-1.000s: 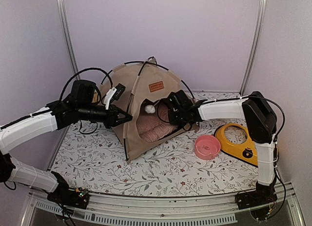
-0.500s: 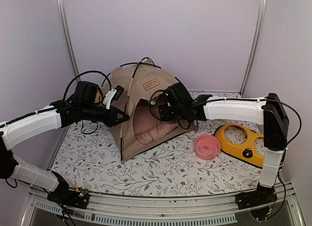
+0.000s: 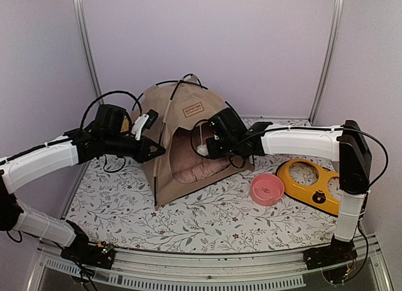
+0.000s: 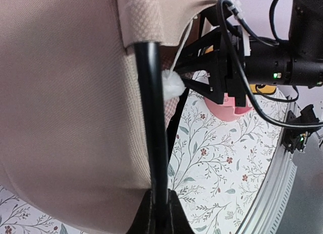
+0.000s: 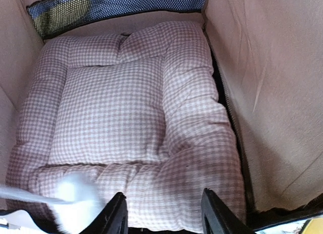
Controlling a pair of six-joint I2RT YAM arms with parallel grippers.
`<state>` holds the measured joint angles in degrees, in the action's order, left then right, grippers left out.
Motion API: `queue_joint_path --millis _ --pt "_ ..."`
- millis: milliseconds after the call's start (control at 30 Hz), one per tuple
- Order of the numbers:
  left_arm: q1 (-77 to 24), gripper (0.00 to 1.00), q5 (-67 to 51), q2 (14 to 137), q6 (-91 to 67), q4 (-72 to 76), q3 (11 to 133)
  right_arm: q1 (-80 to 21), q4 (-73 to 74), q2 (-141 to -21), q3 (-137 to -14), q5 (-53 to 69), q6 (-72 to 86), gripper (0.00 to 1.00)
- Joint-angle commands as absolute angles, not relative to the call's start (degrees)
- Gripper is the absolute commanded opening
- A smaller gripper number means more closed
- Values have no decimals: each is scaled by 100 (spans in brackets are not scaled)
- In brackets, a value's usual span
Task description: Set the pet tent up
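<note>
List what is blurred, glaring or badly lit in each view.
Top view: even light, soft shadows, tent sharp. Left wrist: the pole is crisp with a thin glare streak along it. Right wrist: pom-pom smeared at lower left, cushion sharp.

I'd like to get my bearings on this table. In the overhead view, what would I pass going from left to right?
pet tent → pink bowl → yellow bowl holder. Both arms reach onto the tent, so I leave them out of the order.
</note>
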<state>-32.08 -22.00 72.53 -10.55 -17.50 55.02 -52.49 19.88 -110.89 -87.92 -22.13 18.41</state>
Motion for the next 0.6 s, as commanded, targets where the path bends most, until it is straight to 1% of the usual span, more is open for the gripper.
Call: queue_joint_path --millis 0,100,133,233,267,400,567 --pt "-3103 0 -2289 7147 -1019 -1928 5522 -5319 1893 -11410 -8767 -2023 1971 45" --pt "-3102 0 -2458 7170 -898 -2039 5642 -5215 1865 -11846 -8811 -2021 2059 34" --pt "-3102 0 -2462 7167 -852 -2100 5702 -5160 1875 -12003 -8863 -1954 2089 32" --pt "-3103 0 -2469 7102 -722 -2266 5863 -4898 1937 -12496 -9102 -1803 2153 31" --pt "-3101 0 -2482 7075 -688 -2293 5905 -4809 2030 -12665 -9265 -1749 2164 32" --pt "-3094 0 -2378 6987 -650 -2363 6001 -4685 2376 -13129 -9831 -1694 2157 43" --pt "-3014 0 -1892 6983 -719 -2358 6057 -4816 2257 -12781 -9716 -1666 2089 55"
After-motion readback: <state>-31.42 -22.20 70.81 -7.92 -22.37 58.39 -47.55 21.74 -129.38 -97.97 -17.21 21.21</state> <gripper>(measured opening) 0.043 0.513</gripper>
